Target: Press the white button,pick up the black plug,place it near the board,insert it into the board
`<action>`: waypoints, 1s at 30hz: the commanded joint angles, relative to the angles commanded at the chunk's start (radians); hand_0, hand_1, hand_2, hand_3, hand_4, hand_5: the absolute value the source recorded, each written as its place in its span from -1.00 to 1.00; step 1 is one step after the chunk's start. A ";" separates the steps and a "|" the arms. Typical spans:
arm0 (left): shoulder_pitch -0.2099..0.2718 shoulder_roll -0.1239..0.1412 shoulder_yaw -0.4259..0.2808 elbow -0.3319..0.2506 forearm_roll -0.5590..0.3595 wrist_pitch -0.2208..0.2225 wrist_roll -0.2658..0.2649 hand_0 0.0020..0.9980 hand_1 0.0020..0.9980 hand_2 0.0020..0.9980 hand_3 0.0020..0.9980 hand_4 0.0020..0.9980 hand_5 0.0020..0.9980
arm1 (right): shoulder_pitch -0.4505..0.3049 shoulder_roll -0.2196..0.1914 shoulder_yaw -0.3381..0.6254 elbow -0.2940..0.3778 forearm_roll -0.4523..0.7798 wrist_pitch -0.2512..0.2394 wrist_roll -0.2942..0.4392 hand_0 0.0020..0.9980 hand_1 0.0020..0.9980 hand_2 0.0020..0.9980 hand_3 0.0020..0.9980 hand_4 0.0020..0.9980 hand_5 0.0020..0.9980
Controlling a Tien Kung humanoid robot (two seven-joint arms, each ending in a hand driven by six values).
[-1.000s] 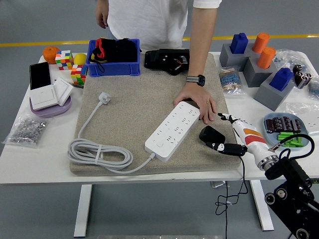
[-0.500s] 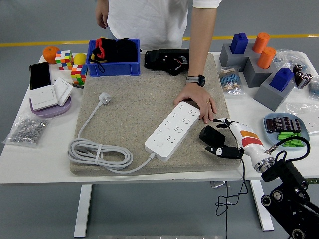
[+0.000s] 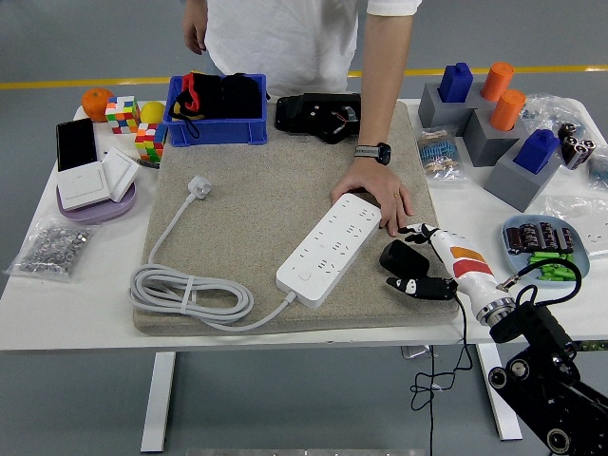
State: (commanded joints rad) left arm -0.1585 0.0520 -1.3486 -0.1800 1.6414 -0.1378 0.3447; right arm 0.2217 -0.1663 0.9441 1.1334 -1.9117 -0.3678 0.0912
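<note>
- My right hand reaches in from the lower right over the counter; thumb and fingers bracket the black plug, the fingers above it, the thumb below. I cannot tell whether they grip it or just lie against it.
- The black plug lies on the beige mat near its right edge, to the right of the white power strip but apart from it.
- The white power strip lies diagonally on the mat, its cord coiled at the mat's near left corner and ending in a white plug.
- A person's hand presses on the strip's far end.
- A blue bin stands at the mat's far left corner.
</note>
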 joint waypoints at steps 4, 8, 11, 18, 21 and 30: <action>0.000 0.000 -0.001 0.000 0.000 0.000 0.000 0.37 0.36 0.32 0.37 0.12 -0.61 | 0.002 0.001 0.000 -0.004 0.004 -0.002 0.001 0.25 0.21 0.19 0.35 0.82 -0.54; 0.000 -0.001 0.001 0.000 -0.002 0.000 0.000 0.37 0.35 0.32 0.37 0.12 -0.61 | 0.002 0.001 0.001 -0.010 0.006 -0.005 0.002 0.18 0.17 0.12 0.27 0.76 -0.58; -0.002 -0.002 0.001 0.000 -0.004 0.001 -0.001 0.37 0.35 0.32 0.37 0.12 -0.61 | 0.004 0.000 0.003 -0.014 0.007 -0.007 0.002 0.18 0.17 0.12 0.27 0.76 -0.58; -0.004 0.000 0.000 0.000 -0.002 0.000 -0.001 0.37 0.35 0.32 0.37 0.12 -0.61 | 0.009 0.000 0.005 -0.021 0.009 -0.012 0.003 0.05 0.09 0.03 0.22 0.69 -0.62; -0.004 0.000 0.001 0.000 -0.003 0.001 -0.001 0.37 0.35 0.32 0.37 0.12 -0.61 | 0.011 0.001 0.005 -0.027 0.006 -0.010 -0.003 -0.10 -0.05 -0.09 0.16 0.62 -0.67; -0.003 0.000 -0.002 0.000 0.000 0.000 0.000 0.37 0.35 0.32 0.37 0.12 -0.61 | 0.013 0.002 0.000 -0.030 0.013 -0.020 0.004 -0.20 -0.18 -0.19 0.12 0.56 -0.73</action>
State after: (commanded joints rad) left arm -0.1611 0.0515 -1.3509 -0.1800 1.6414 -0.1374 0.3446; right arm 0.2344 -0.1642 0.9438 1.1029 -1.8986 -0.3881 0.0948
